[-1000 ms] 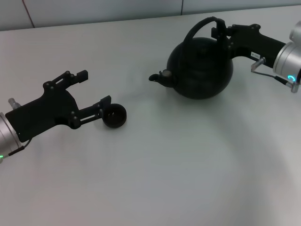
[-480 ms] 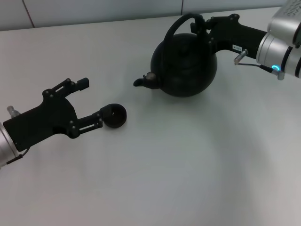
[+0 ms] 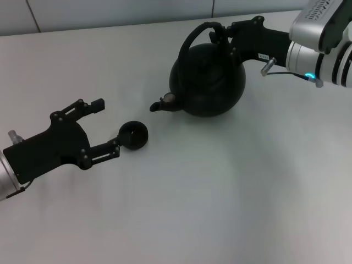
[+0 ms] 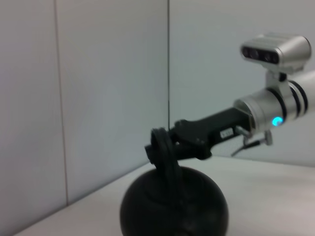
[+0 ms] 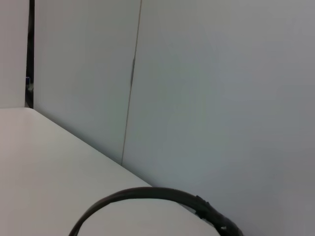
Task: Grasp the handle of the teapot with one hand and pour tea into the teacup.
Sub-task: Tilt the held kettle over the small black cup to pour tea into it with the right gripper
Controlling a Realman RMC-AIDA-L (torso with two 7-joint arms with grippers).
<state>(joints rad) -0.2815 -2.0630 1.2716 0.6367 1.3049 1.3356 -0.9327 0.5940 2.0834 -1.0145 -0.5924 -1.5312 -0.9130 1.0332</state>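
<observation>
Right gripper [image 3: 223, 37] clamped on handle [image 3: 193, 37] at top, pot [image 3: 207, 78] tilted, spout toward cup [image 3: 133, 135]. Pot looks heavy, rigid, hoop smooth; grip near thick section safest. Left gripper [image 3: 108, 127] spread wide beside cup, one finger above its edge. Cup light, easily knocked.

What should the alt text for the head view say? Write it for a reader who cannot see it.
The right gripper is shut on the arched handle of a round black teapot, its spout aimed toward a small black teacup on a white table. The left gripper sits beside the teacup, jaws open.
</observation>
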